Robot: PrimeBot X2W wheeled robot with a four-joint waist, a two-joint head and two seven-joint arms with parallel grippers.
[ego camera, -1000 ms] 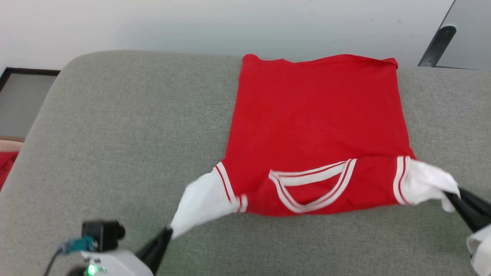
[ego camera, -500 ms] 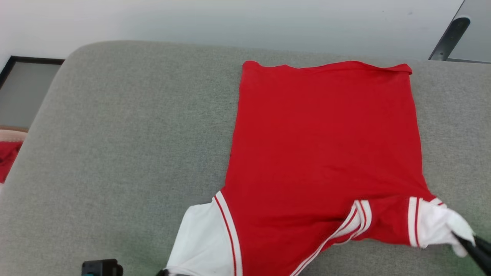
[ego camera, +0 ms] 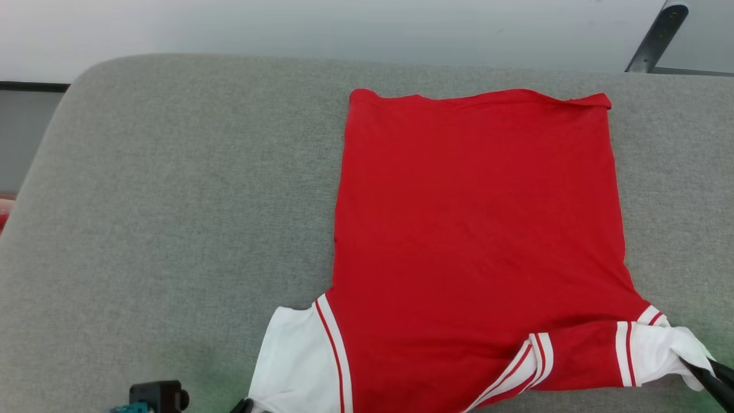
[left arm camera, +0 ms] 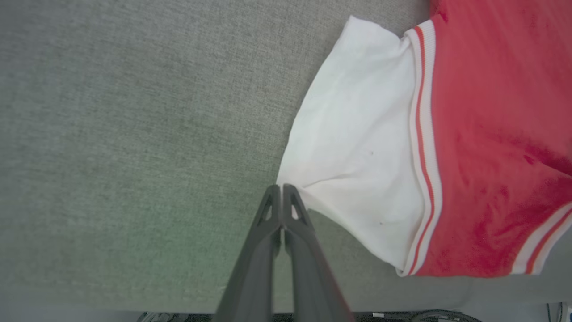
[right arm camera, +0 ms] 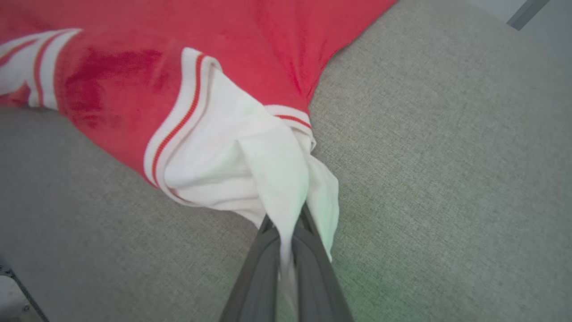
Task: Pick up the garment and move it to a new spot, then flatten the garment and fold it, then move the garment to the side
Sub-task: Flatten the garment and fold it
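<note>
1. Head view: the garment [ego camera: 476,229], a red jersey with white sleeves and no print showing, lies on the right half of a grey cushion [ego camera: 172,201]. Its long axis runs near to far. The hem [ego camera: 476,98] points to the far edge and the striped collar trim [ego camera: 536,358] to the near edge.
2. The left sleeve [ego camera: 292,355] lies spread at the near left. The right sleeve [ego camera: 659,353] is bunched at the near right.
3. The left gripper [ego camera: 242,406] shows as a dark tip at the near corner of the left sleeve. The right gripper [ego camera: 714,381] sits at the end of the right sleeve. The red body lies on the far side of both grippers and between them, so neither arm is nearer; each is at its own sleeve.
4. Left wrist view: the left gripper's [left arm camera: 281,192] jaws are pressed together, and their tips seem to pinch only the very corner of the left sleeve. The sleeve fans out far and right from the tips, with the red body further right.
5. Right wrist view: the right gripper's [right arm camera: 286,223] jaws are clamped on a fold of the right sleeve, and white cloth runs down between the fingers. The garment lies far and left of the jaws, and the sleeve is twisted into a ridge.
6. Judgement: flattening likely depends on drawing the sleeves apart, left and right, across the long axis. The right sleeve needs it more.
</note>
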